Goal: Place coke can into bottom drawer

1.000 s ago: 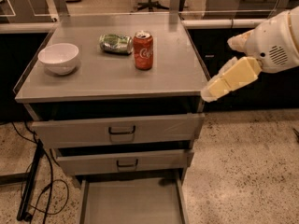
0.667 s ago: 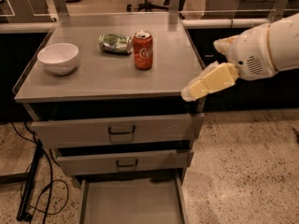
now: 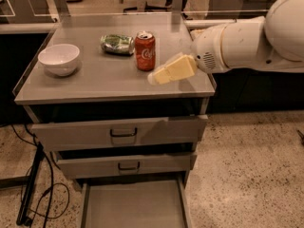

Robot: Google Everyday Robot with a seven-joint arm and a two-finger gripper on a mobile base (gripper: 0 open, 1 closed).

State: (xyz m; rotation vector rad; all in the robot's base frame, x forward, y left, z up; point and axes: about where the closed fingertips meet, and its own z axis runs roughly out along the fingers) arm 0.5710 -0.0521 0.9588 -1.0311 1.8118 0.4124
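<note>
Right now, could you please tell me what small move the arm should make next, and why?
Probably ease the gripper, above the cabinet top, toward the coke can, which stands upright just beyond its tip, not yet grasped; the bottom drawer already stands open.

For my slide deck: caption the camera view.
Gripper hovers near the upright coke can on the cabinet top; bottom drawer open below.

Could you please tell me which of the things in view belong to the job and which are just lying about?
Belongs to the job: coke can, upright on the cabinet top; bottom drawer, pulled open; claw, just right of the can.
Just lying about: white bowl; dented green can; two upper drawers.
</note>
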